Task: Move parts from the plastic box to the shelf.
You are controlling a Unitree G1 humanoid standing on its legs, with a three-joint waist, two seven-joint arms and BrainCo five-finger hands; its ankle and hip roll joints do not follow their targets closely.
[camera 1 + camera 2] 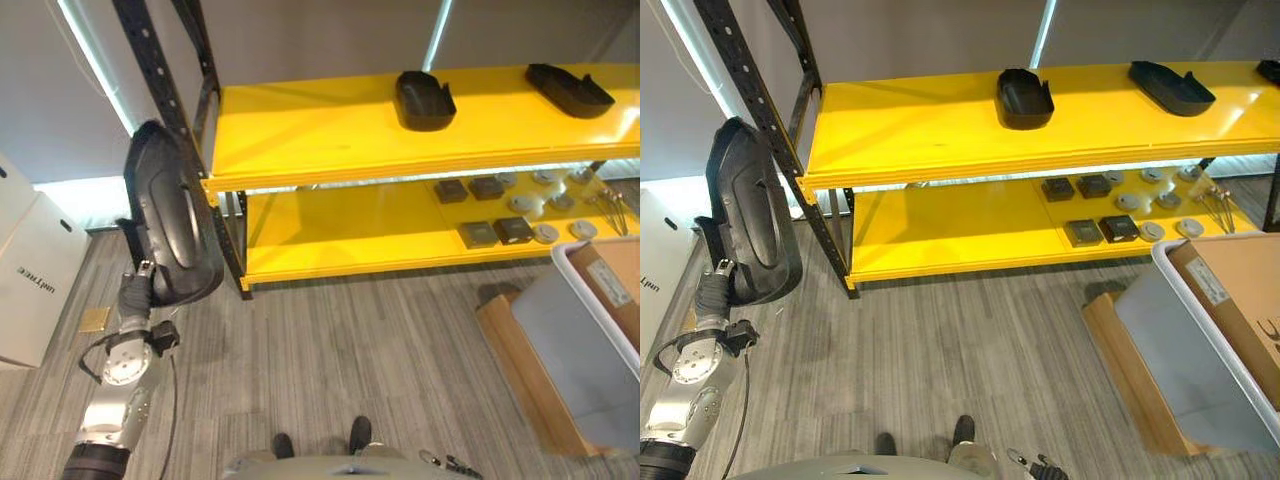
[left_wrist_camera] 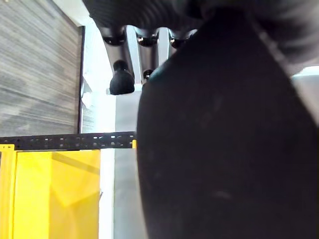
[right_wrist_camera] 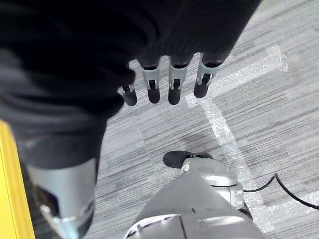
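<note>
The long black moulded part (image 1: 170, 215) is standing upright in the left hand (image 1: 137, 285), which is gripping its lower end from beneath; in the left wrist view the part's dark body (image 2: 224, 149) is lying against the palm with the dark-tipped fingers (image 2: 121, 82) curling beside it. It is hanging in the air just left of the yellow shelf (image 1: 330, 140), overlapping the black perforated upright (image 1: 165, 80) at the shelf's left corner, so that post is standing between the part and the top board. Three other black parts are already lying on that top board: a short tub-like one (image 1: 424, 100) near the middle, a longer flat one (image 1: 568, 90) towards the right end and another beyond it, leaving the left half of the board bare. On the lower board, square dark blocks (image 1: 495, 232) and round grey discs (image 1: 545, 233) are sitting in rows on its right side. The white plastic box (image 1: 590, 300) is showing at the right edge, resting on a wooden platform (image 1: 525, 375), with a brown cardboard piece (image 1: 610, 280) inside it. White cartons (image 1: 30, 270) are standing on the floor at the left. The right hand (image 3: 169, 82) is hanging over the grey floor with straight, relaxed fingers, holding nothing.
</note>
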